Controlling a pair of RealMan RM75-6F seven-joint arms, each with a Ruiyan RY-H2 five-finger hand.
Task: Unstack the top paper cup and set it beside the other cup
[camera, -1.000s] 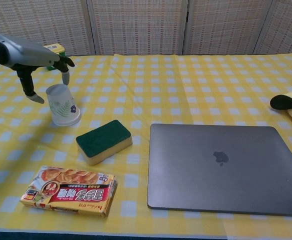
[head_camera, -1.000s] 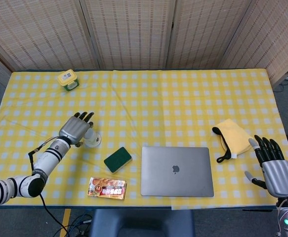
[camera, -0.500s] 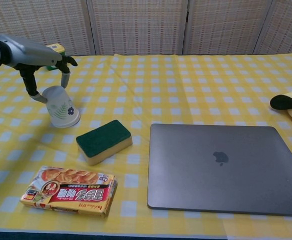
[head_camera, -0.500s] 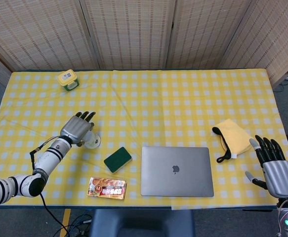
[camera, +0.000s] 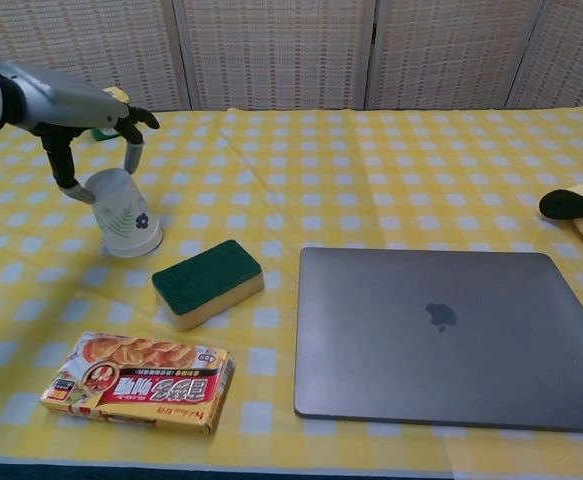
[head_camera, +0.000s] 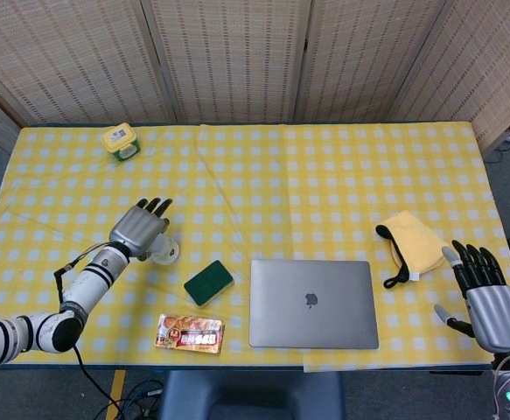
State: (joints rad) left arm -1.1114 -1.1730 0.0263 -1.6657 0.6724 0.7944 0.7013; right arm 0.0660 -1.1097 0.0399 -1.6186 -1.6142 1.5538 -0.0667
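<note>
Chest view, near to far: snack box [camera: 137, 382], green sponge [camera: 208, 281], then inverted paper cup stack [camera: 126, 211] at 10 o'clock. Left hand [camera: 91, 125] arches over its top, fingers spread both sides; thumb and fingers grip the cup. Right hand [head_camera: 491, 302] idle, fingers apart, holding nothing. Unstacking not done; lift and placement remain.
</note>
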